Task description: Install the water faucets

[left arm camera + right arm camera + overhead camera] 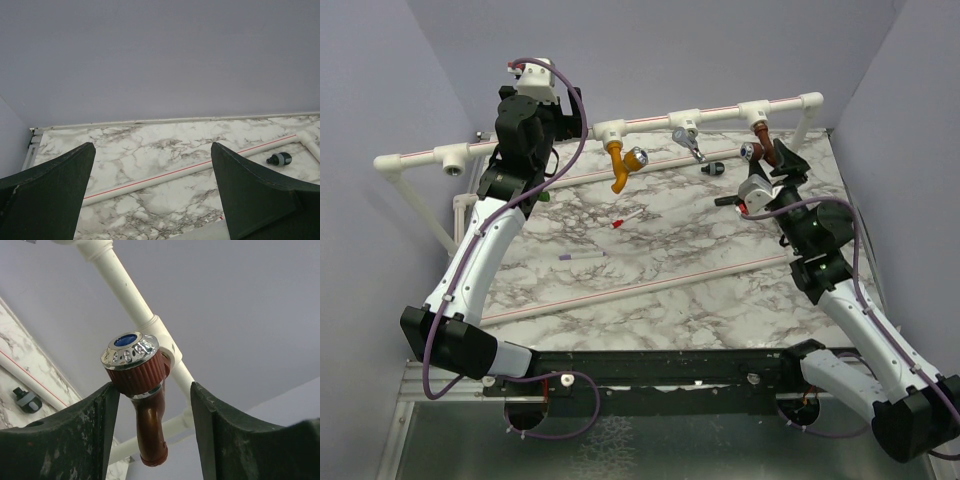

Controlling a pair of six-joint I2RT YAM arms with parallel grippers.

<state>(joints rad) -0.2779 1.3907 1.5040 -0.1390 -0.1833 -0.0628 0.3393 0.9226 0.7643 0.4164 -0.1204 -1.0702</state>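
Brown faucet (142,405) at pipe tee (165,340); right hand (152,385) half-open around it, one finger (100,410) touching; left hand (152,145) wide, empty.

Marble-patterned table (720,300) with red-striped white pipe (640,287), black fitting (712,168), red-tipped piece (626,218), purple stick (582,256).

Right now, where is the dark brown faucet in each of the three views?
Top external: dark brown faucet at upper right, under the white pipe.
Left wrist: not in it.
Right wrist: centre of the picture, spout downward.
Shared landmark: small black fitting lying on the table.
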